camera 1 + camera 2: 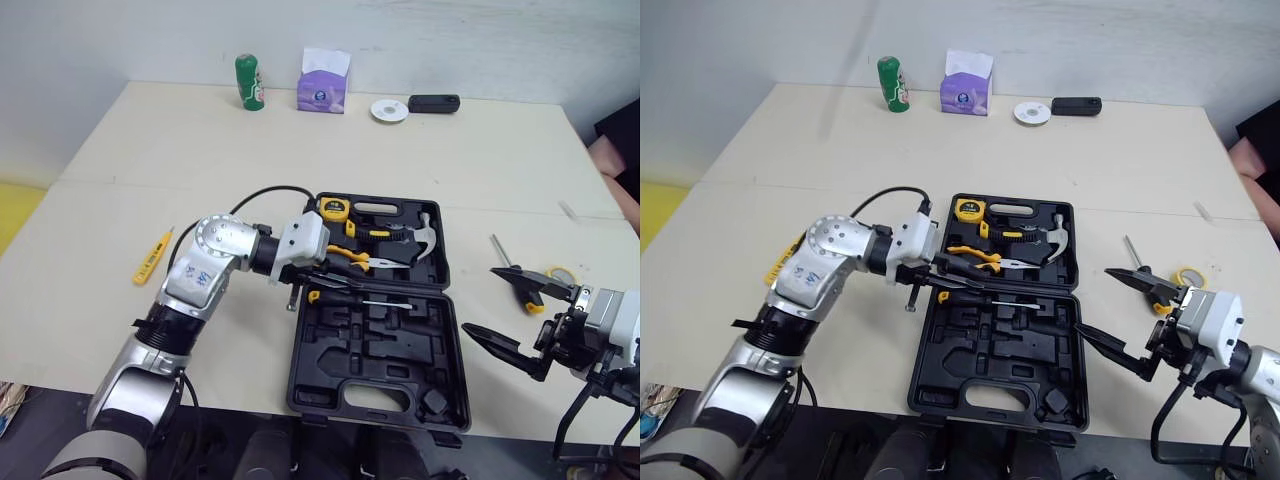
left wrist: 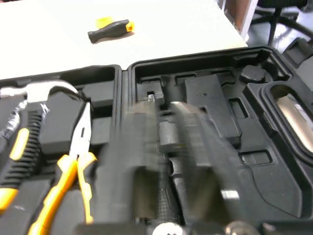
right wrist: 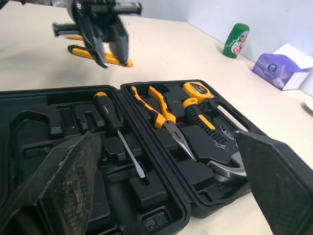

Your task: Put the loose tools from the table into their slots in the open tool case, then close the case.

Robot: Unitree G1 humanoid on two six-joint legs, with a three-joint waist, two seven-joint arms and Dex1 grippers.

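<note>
Progress check, mid-task.

Tool case: lies open and flat at the near middle of the table.

Far half of the case:
- tape measure, far-left corner
- pliers, yellow grips
- hammer, head at the right end

All three look seated in their recesses.

Black-handled screwdriver: lies along the near half, just beside the hinge. Cannot tell whether it is pressed home or only resting on the moulding. The other recesses of the near half are bare.

Loose on the table:
- yellow tester screwdriver, left of the case and well apart from it
- yellow utility knife, also left of the case
- second screwdriver, black-and-yellow handle, right of the case
- small yellow ring beside it; cannot tell what it is

Left gripper: over the hinge line, above the black-handled screwdriver. Fingers slightly parted, nothing between them as far as the right wrist view shows.

Right gripper: hovers at the right edge of the case, fingers spread wide, empty, near the second screwdriver.

Judgement: roughly half done. Left to do are the two outlying screwdrivers, the yellow utility knife, a possible reseat of the one by the hinge, then folding the case shut.
</note>
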